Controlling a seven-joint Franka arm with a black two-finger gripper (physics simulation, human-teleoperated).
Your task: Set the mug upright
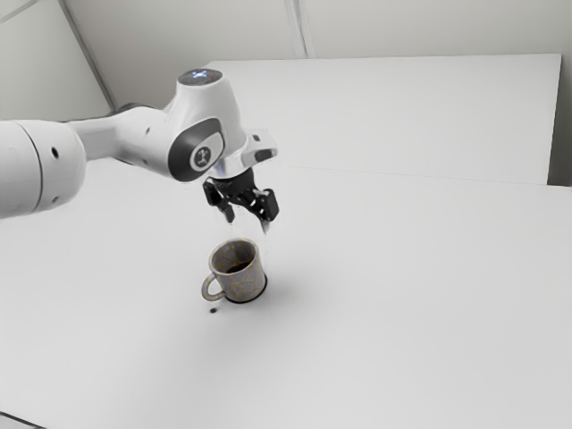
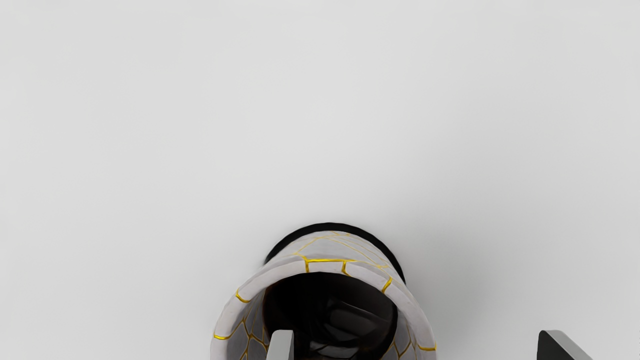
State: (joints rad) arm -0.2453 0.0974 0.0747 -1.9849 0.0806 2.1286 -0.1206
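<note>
My gripper (image 1: 248, 222) hangs just above the mug (image 1: 239, 277) in the exterior view, fingers spread and pointing down. The mug is grey with gold lines and a dark base, and it stands upright on the table with its opening up and its handle toward the exterior view's left. In the wrist view the opening of the mug (image 2: 320, 265) faces the camera, dark inside. One fingertip of the open gripper (image 2: 412, 345) overlaps the mug's opening, and the other is out past its rim. Nothing is held between them.
The white table (image 1: 402, 295) spreads around the mug. A small dark spot (image 1: 214, 310) lies on it beside the handle. A white panel (image 1: 402, 116) stands behind the table.
</note>
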